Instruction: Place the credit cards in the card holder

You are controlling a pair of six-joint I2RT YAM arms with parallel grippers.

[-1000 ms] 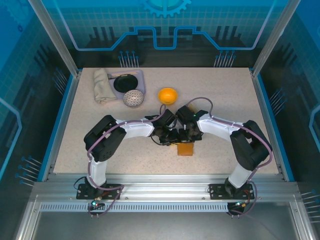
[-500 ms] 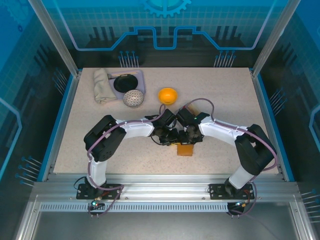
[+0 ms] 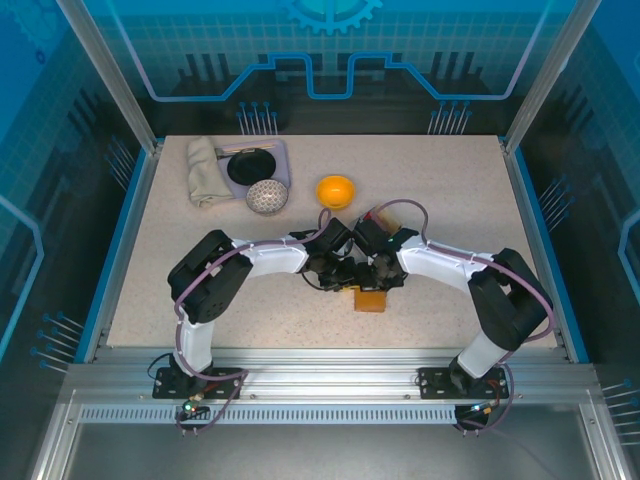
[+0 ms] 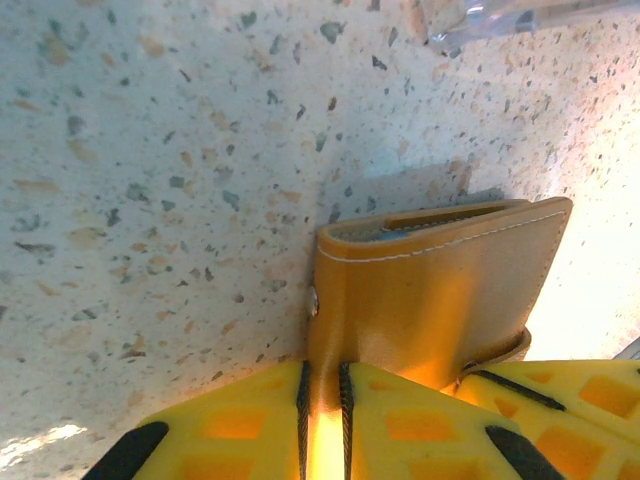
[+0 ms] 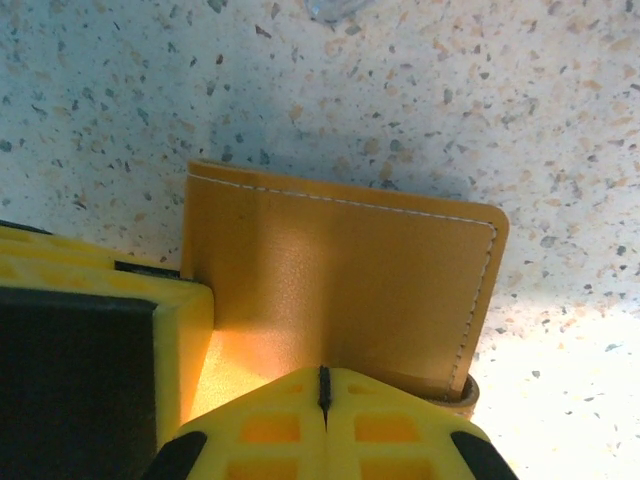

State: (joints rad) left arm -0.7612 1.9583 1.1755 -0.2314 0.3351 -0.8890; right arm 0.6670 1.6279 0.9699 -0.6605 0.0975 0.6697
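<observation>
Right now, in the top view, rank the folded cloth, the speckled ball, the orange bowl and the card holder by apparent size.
1. folded cloth
2. speckled ball and orange bowl: these look about alike, so I won't rank them.
3. card holder: smallest as seen, but partly covered, so unsure.

no text, label, brand or number can be read anywhere.
</observation>
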